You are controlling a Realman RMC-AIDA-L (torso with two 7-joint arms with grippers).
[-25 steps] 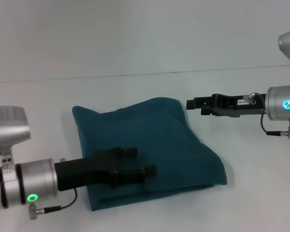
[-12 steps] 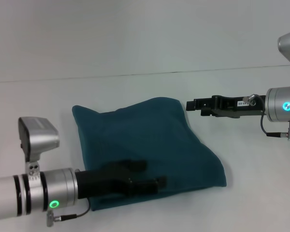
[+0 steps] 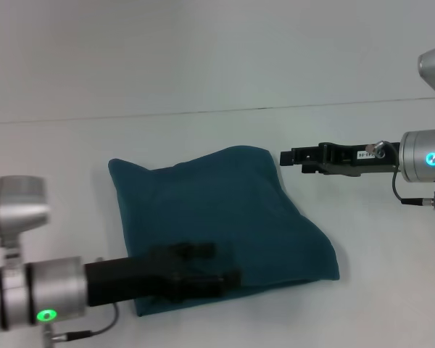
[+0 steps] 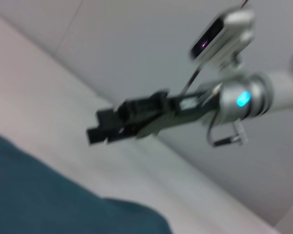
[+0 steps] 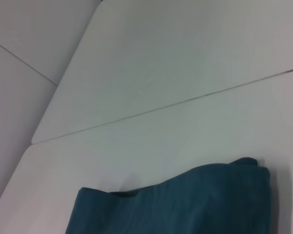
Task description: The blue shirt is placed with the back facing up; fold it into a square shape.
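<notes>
Sitting folded into a rough square, the blue shirt lies on the white desk, pretty much in the middle of the head view. Only plain teal cloth faces up, no lettering showing. It's not a neat square though: the far edge bulges up toward its far right corner, and the near right corner sticks out to the right, so it looks a bit puffy and lopsided.

The left claw hovers over the near left part of the shirt, with the arm coming in from the left edge. It's a dark blurry shape against the cloth, but its fingers are apart, and they're not pinching any fabric.

The right claw is off the shirt, just beside its far right corner, pointing left over bare desk. Its fingers are open with nothing in them. The left wrist view shows that same right claw hanging above the desk past the shirt's edge.
</notes>
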